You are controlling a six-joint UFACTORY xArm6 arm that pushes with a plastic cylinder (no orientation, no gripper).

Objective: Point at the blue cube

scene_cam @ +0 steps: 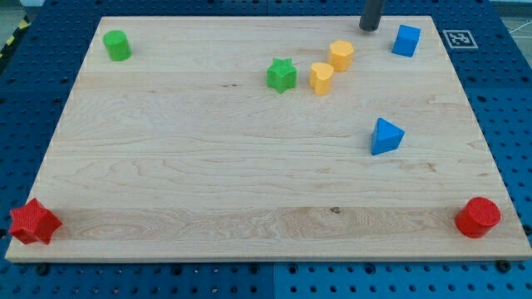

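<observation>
Tabletop [249, 183]: light wooden board, fills most of the view, sits on a blue perforated base [17, 100]. Fiducial tag [456, 38] on the base off the board's top right corner.

We take the blue cube [406, 40] as landmark. It sits near the board's top edge, toward the view's right, standing alone with nothing touching it.

Rod: our end effector is a plain dark rod, no jaws, nothing to open or close, holds nothing. Only its lower stub shows, entering from the view's top. My tip [369, 28] sits just left of the blue cube and slightly toward the view's top, near it, with a visible gap. No contact.

Other blocks, relative to the blue cube:
- Red cylinder [478, 218]: far below, toward the view's right, at the board's bottom right corner.
- Red star [33, 223]: far to the bottom left, at the board's bottom left corner, overhanging the edge.
- Blue triangular block [386, 137]: well below, slightly left.
- Green star [282, 75]: well left, a little lower.
- Green cylinder [117, 45]: far left, about level, near the top left corner.
- Yellow cylinder-like block [341, 56]: left, slightly lower, nearest block to the cube.
- Yellow heart-shaped block [322, 78]: just down-left of that yellow one; we cannot tell if the two touch.
</observation>
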